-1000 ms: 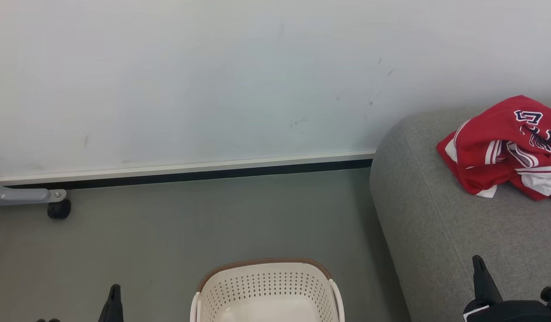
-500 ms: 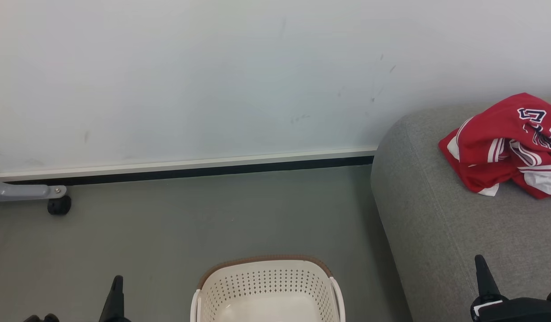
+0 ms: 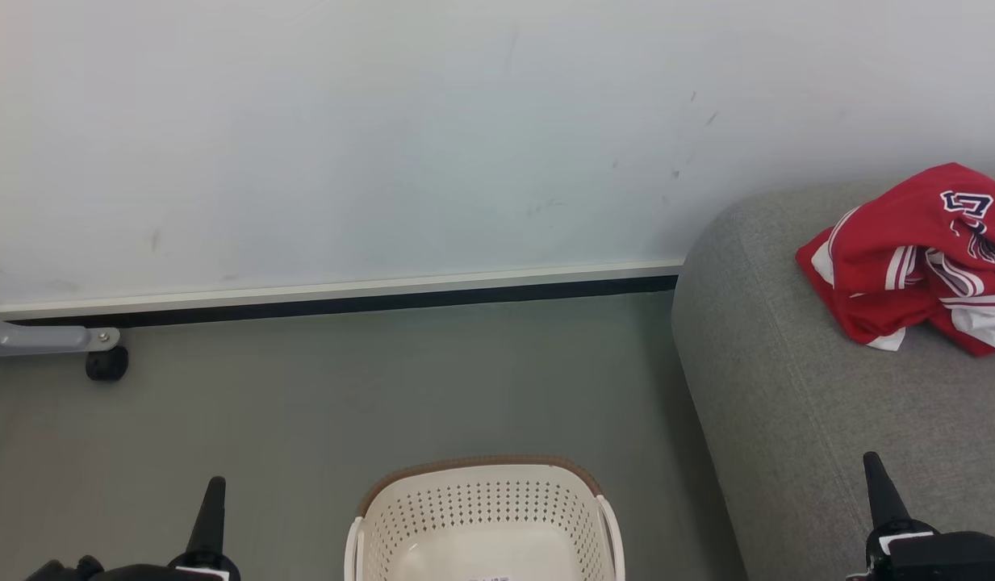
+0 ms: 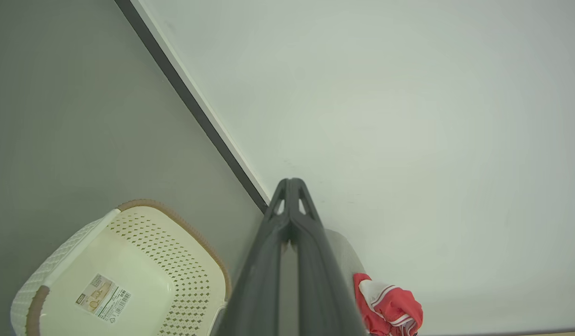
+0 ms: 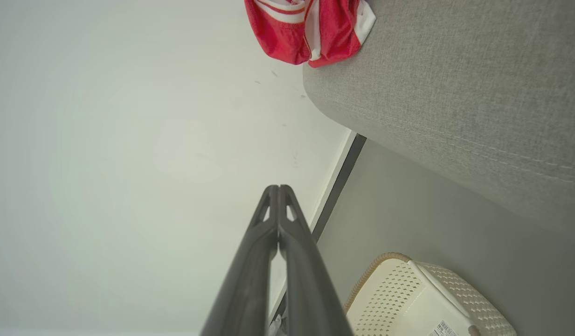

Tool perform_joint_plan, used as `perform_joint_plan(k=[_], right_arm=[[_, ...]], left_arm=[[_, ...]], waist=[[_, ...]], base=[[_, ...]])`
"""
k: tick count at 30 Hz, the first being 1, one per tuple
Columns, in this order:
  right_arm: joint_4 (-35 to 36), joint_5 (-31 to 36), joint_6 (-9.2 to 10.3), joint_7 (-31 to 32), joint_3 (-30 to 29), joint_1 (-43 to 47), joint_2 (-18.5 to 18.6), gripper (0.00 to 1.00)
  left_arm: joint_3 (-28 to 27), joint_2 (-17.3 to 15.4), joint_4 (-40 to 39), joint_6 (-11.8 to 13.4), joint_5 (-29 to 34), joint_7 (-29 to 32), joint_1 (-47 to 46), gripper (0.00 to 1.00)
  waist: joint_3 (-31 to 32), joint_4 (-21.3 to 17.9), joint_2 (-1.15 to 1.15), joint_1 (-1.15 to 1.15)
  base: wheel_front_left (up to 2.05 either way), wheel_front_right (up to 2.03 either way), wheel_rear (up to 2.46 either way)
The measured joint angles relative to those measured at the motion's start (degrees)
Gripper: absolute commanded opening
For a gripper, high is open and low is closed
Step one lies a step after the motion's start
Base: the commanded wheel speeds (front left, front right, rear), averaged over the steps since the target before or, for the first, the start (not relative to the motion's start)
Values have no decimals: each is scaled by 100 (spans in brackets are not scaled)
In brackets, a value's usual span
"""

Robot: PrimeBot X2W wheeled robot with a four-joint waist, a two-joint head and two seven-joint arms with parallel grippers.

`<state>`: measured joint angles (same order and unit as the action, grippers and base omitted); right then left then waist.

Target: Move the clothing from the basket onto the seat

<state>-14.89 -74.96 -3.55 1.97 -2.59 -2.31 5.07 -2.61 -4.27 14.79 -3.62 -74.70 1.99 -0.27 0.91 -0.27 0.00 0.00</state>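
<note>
Red clothing [image 3: 909,258] lies crumpled on the grey seat [image 3: 788,403], well ahead of the right gripper [image 3: 875,476] and far right of the left gripper [image 3: 213,496]. Both are clenched shut, flanking the cream basket [image 3: 481,516] on the floor [image 3: 384,387].

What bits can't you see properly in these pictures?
- Head view: the clothing runs off the right edge, cutting its lettering short.
- Head view: the bottom edge cuts off the near half of the basket.
- Left wrist view: the label in the basket is too small to read.
- Head view: the grey wheeled leg leaves the left edge; what it holds up is hidden.
- Left wrist view: the left end effector covers part of the sofa.
</note>
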Motion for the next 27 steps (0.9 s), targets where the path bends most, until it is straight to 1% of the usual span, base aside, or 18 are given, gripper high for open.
perform_joint_plan(k=[5, 6, 10, 13, 19, 20, 23, 27], right_arm=[[-34, -355, -58, 101, -108, -78, -55, 0], [-45, -439, -71, 105, -127, -78, -62, 0], [-77, -637, -109, 158, -198, -92, -93, 0], [-108, -873, -158, 224, -264, -143, -138, 0], [-172, -1293, -252, 354, -393, -193, -192, 0], [-182, -1350, -259, 361, -415, -196, -205, 0], [-210, -1588, -304, 411, -480, -232, -241, 0], [-220, -1647, -318, 453, -504, -297, -252, 0]], left_arm=[[-52, 38, 44, -54, -357, 101, -90, 0], [-63, 48, 62, -99, -416, 108, -101, 0], [-93, 75, 93, -113, -639, 174, -162, 0], [-130, 91, 112, -197, -839, 231, -214, 0], [-211, 124, 160, -257, -1267, 355, -324, 0], [-221, 131, 168, -297, -1370, 367, -337, 0], [-249, 163, 201, -303, -1567, 430, -393, 0], [-259, 179, 207, -345, -1700, 448, -428, 0]], waist=[[-22, 6, 0, 0], [-27, 7, 0, 0], [-40, 11, 0, 0], [-53, 14, 0, 0], [-80, 21, 0, 0], [-84, 22, 0, 0], [-98, 26, 0, 0], [-101, 27, 0, 0]], base=[[0, 0, 0], [0, 0, 0], [0, 0, 0], [0, 0, 0], [0, 0, 0], [0, 0, 0], [0, 0, 0], [0, 0, 0]])
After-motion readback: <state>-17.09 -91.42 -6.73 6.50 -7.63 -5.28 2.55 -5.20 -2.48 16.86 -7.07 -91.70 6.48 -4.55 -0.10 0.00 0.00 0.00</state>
